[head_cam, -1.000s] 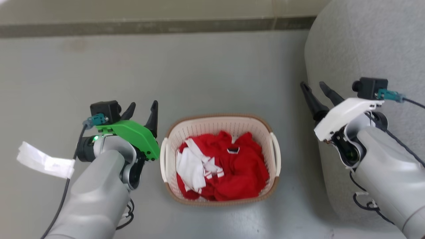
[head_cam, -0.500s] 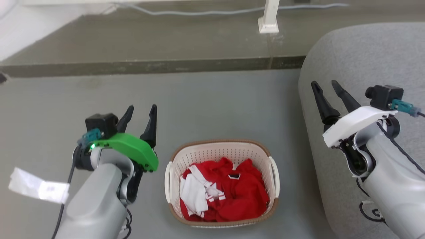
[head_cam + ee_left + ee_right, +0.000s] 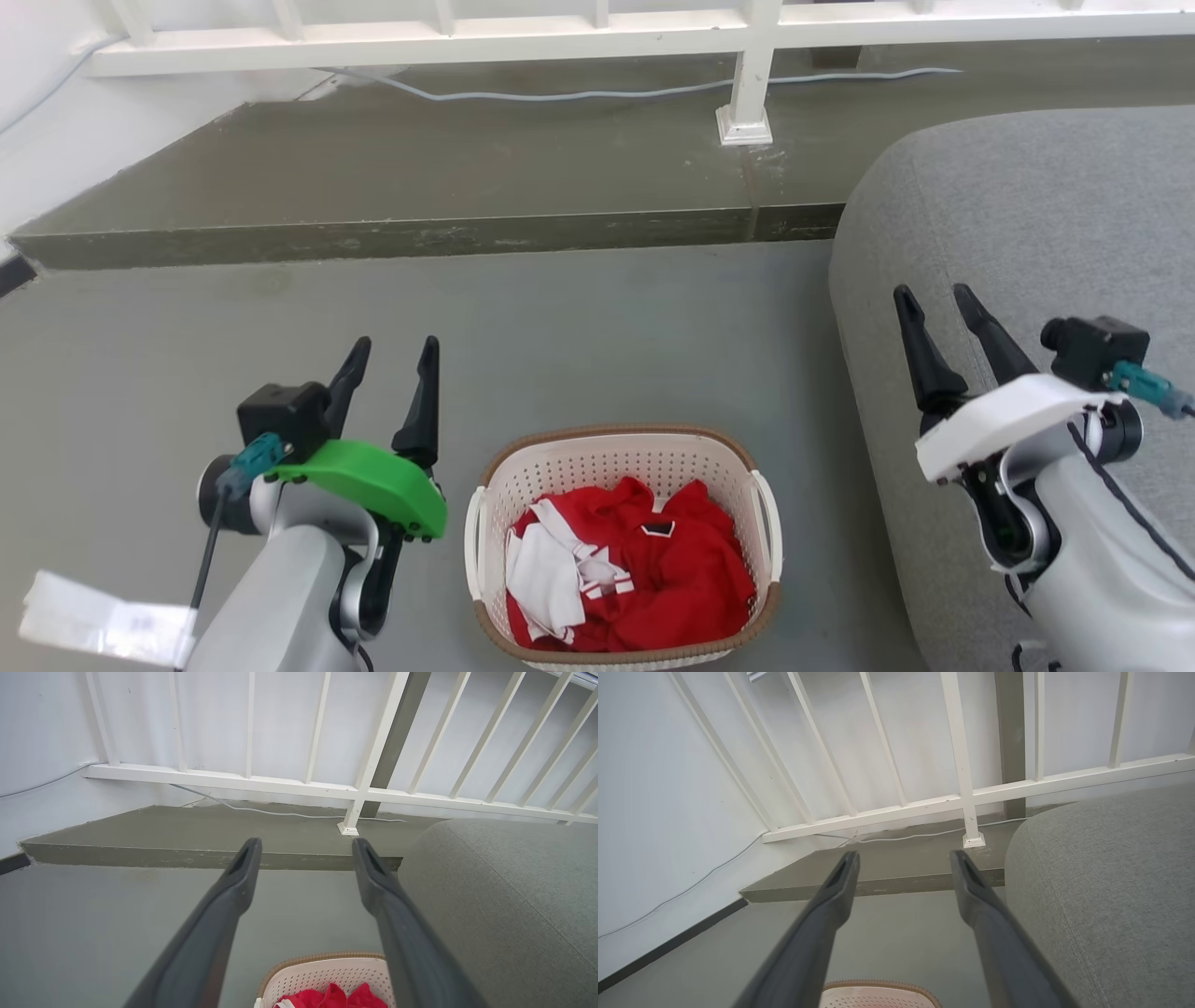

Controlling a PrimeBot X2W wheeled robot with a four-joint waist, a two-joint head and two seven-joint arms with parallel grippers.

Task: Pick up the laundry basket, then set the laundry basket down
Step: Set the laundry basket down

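The laundry basket stands on the grey floor at the bottom middle of the head view, cream with a brown rim and white side handles, holding red and white clothes. My left gripper is open to the basket's left, raised above the floor, fingers pointing away from me. My right gripper is open over the grey couch edge, well right of the basket. The basket's far rim shows between the left fingers in the left wrist view, and its rim at the bottom of the right wrist view.
A grey couch fills the right side, close to the basket. A raised concrete step with a white railing and a loose cable runs across the back. A white paper tag hangs by my left forearm.
The head camera has tilted up, so the basket slid down the picture and the step and railing came into sight. Both grippers rose and stay open, away from the basket.
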